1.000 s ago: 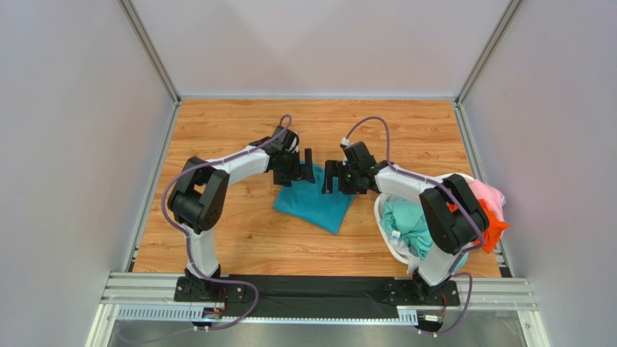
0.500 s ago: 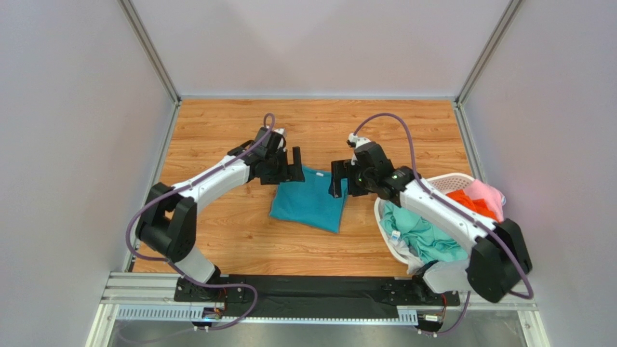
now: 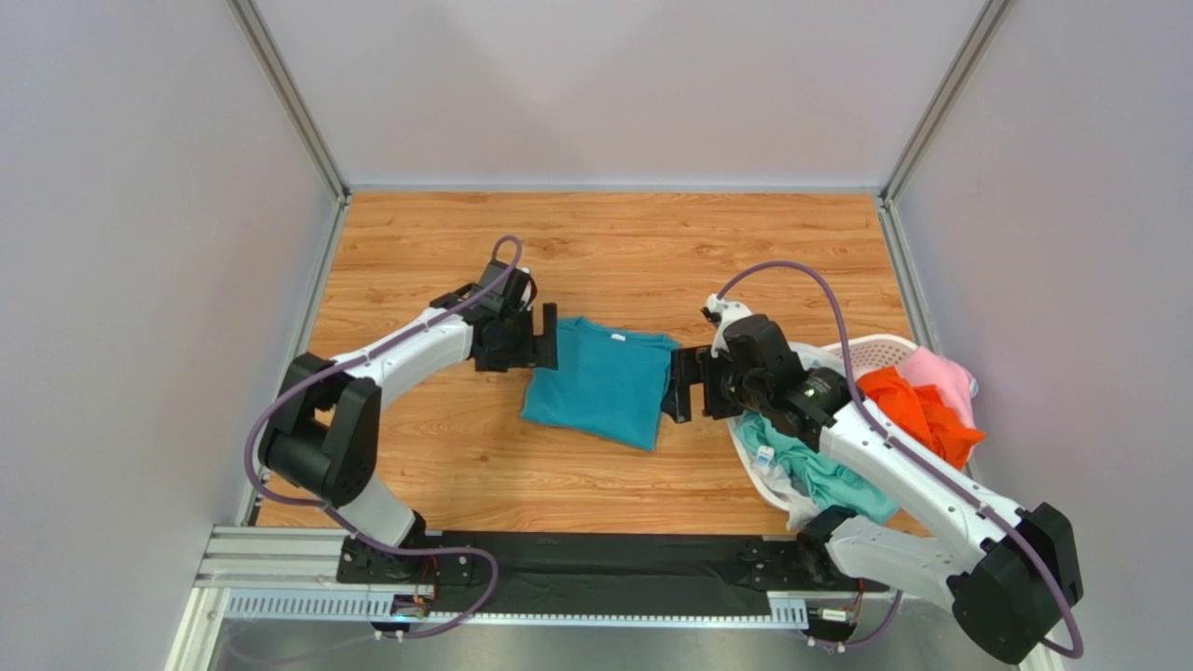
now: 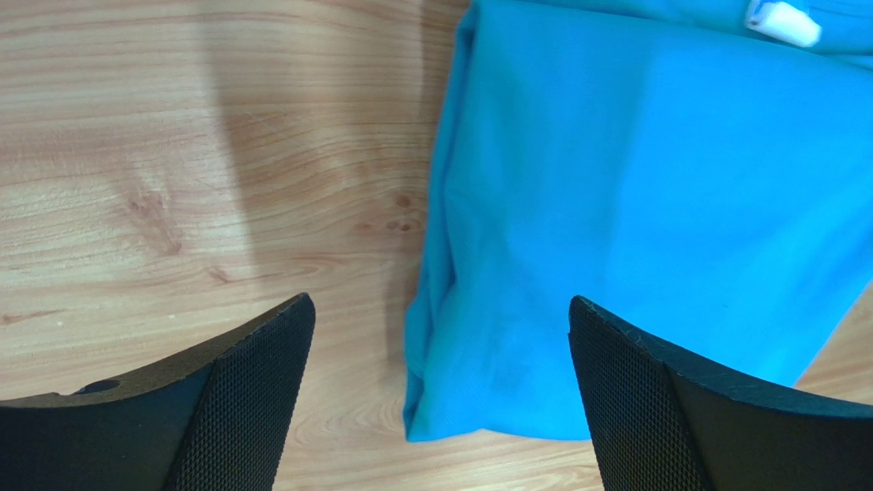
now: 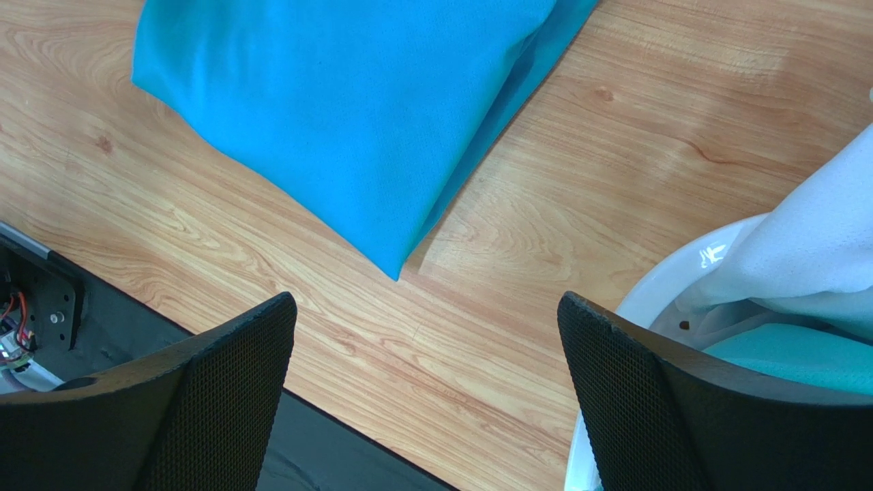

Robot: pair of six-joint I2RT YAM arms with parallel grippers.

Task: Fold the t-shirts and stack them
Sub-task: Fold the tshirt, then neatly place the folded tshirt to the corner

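The light brown wooden table [image 3: 420,266] has a flat top, and its wood lines run from left to right. One deep blue-green cloth t-shirt [image 3: 600,385] lies flat on it near the middle, folded into a neat block. The shirt is turned a little, so one corner points toward the front edge. Bare wood shows all around it. A round white plastic laundry basket with little holes [image 3: 857,343] stands on the right side, near the shirt but not touching it. A flat black strip [image 3: 616,559] runs along the table's front edge.
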